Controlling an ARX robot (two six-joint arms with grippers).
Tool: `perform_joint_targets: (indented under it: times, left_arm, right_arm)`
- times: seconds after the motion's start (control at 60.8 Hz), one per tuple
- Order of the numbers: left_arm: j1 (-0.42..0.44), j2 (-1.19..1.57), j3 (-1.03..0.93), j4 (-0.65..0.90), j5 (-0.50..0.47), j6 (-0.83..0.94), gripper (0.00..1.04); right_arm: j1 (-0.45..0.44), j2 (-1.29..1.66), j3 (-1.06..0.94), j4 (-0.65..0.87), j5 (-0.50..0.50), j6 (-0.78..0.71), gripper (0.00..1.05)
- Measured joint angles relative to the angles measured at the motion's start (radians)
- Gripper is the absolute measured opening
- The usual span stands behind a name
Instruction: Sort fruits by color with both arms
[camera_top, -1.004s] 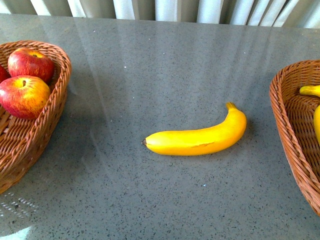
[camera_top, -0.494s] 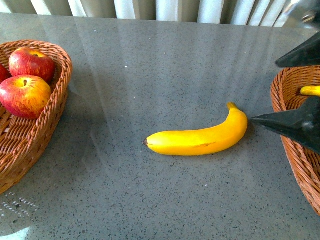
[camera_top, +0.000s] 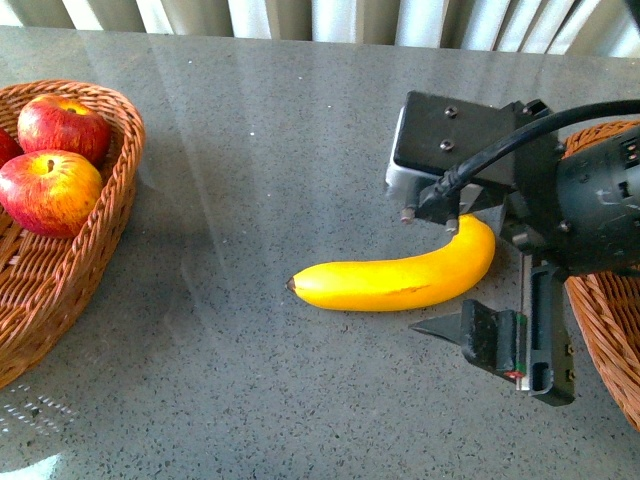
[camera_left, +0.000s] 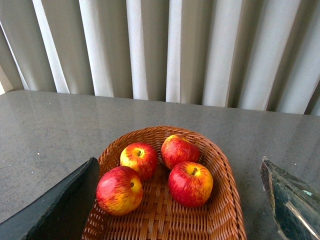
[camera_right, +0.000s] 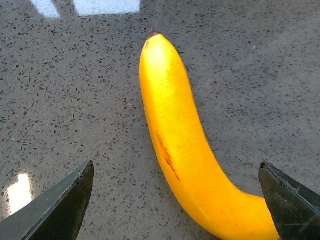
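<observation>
Right end effector (camera_right: 176, 166) open, jaws spread either side of the banana (camera_top: 395, 280), banana flat mid-surface (camera_top: 300, 120), left end effector (camera_left: 178, 162) open, facing four apples (camera_left: 190, 182) in basket (camera_top: 120, 180) at 9 o'clock, second basket (camera_top: 600, 310) at 3 o'clock

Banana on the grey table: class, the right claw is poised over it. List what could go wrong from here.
1. The right claw is open astride the banana near its stem end, not its middle; lifted there, the long end may sag or swivel.
2. Its skin looks glossy and curved, so closing fingers could squeeze it out sideways.
3. The right basket sits close to the arm; a swing across might clip its rim.
</observation>
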Motion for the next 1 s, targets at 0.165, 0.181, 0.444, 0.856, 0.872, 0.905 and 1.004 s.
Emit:
perform_joint_targets:
  times: [0.165,0.181,0.444,0.856,0.872,0.905,1.004]
  left_arm:
    - [0.000,0.000,0.000,0.000,0.000,0.000,0.96]
    - [0.000,0.000,0.000,0.000,0.000,0.000,0.96]
    - [0.000,0.000,0.000,0.000,0.000,0.000,0.96]
    - [0.000,0.000,0.000,0.000,0.000,0.000,0.96]
    - [0.000,0.000,0.000,0.000,0.000,0.000,0.96]
    - [0.000,0.000,0.000,0.000,0.000,0.000,0.96]
    - [0.000,0.000,0.000,0.000,0.000,0.000,0.96]
  right_arm:
    - [0.020,0.079,0.031,0.006,0.014,-0.014,0.96]
    - [0.021,0.084,0.034,0.008,0.015,-0.015,0.96]
    - [0.044,0.172,0.107,0.011,0.027,-0.015,0.96]
    - [0.055,0.254,0.156,0.002,0.045,-0.011,0.94]
    - [0.055,0.256,0.156,0.002,0.045,-0.010,0.91]
    - [0.055,0.257,0.157,0.002,0.046,-0.009,0.88]
    - [0.055,0.257,0.158,0.002,0.045,-0.007,0.74]
